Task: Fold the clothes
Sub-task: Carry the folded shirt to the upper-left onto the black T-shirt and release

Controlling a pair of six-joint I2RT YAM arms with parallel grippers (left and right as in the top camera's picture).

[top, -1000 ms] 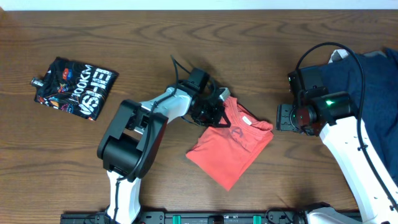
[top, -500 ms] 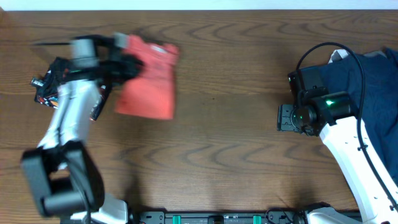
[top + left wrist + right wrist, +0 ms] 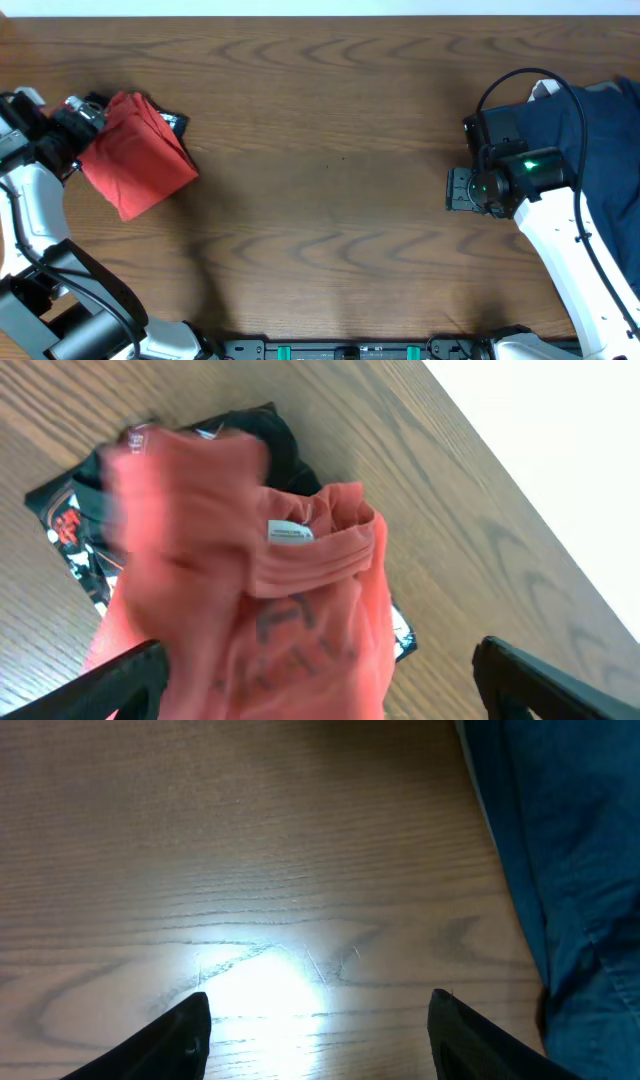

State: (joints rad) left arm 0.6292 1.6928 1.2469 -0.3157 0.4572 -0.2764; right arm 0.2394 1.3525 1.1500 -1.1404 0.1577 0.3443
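The folded coral-red T-shirt [image 3: 135, 165] lies at the table's far left, on top of the black printed T-shirt [image 3: 172, 122], which shows along several edges. In the left wrist view the red shirt [image 3: 300, 590] is blurred, its white neck label up, with the black shirt [image 3: 65, 525] under it. My left gripper [image 3: 85, 122] is at the red shirt's upper left edge. Its jaws [image 3: 335, 680] stand wide open with the cloth loose between them. My right gripper [image 3: 460, 188] is open over bare wood [image 3: 320, 1030], beside a dark navy garment [image 3: 590, 130].
The navy garment [image 3: 570, 870] covers the table's right end and lies under part of the right arm. The table's far edge [image 3: 320, 14] runs along the top. A black cable [image 3: 510, 85] loops above the right wrist.
The left arm swung the red shirt from the table's middle to the far left, onto the black shirt, and its jaws opened. The right arm has not moved.
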